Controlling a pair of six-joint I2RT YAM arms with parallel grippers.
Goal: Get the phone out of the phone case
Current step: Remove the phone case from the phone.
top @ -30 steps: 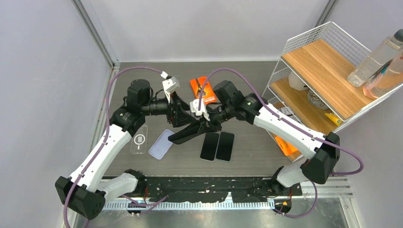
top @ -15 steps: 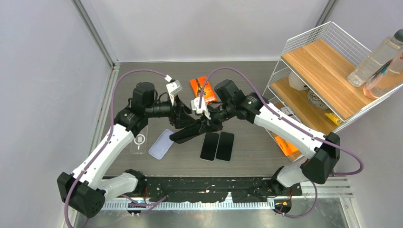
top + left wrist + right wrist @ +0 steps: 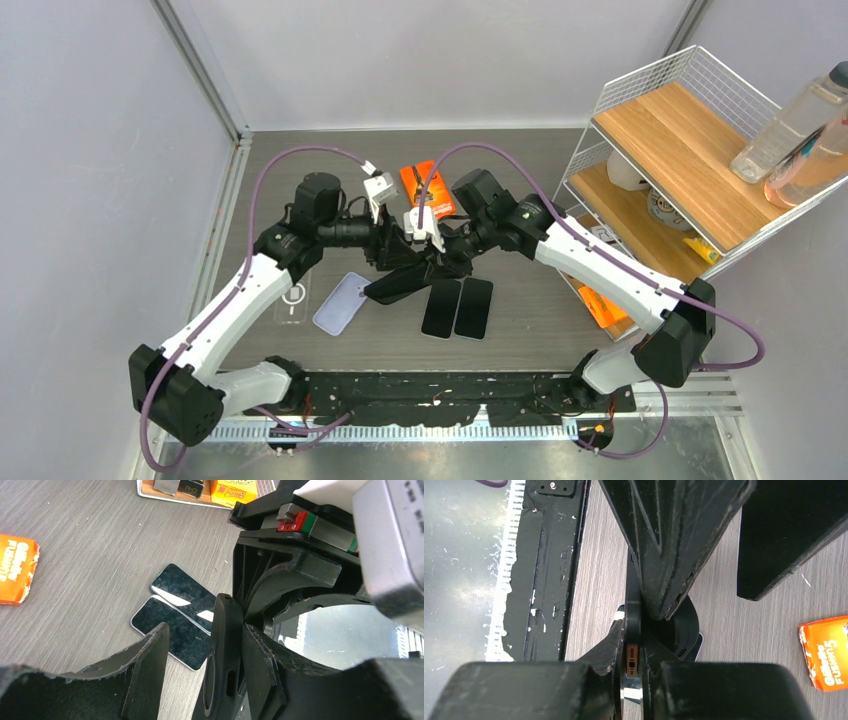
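The task was judged to be only partly done. The black phone case [image 3: 400, 285] was held slantwise off the bench [image 3: 520, 345], over its middle, between the two arms. One end was clamped by the right gripper [image 3: 631, 680], whose fingers were pressed tight on the thin edge. The lower edge of the phone [image 3: 630, 666], with its port, was seen between them.

The left gripper [image 3: 392, 252] was set astride the case. Its fingers [image 3: 145, 665] were held at a middling width, with a gap seen on one side, so no grip was judged to have been made there.

As the case was seen edge-on in both wrist views, it could not be told for certain whether the phone had begun to be parted from it; no separation was made out. The peeling of the case off the phone was therefore judged to be left.

Two bare dark phones [image 3: 457, 307] lay side by side on the bench just beside the held case, where they could be struck if it were dropped. A lilac case [image 3: 339, 302] and a clear case [image 3: 293, 295] lay to the left, and an orange packet [image 3: 425, 185] lay behind. A wire rack [image 3: 690, 130] stood at the right. Little room was left for the left fingers by the crowded wrists.
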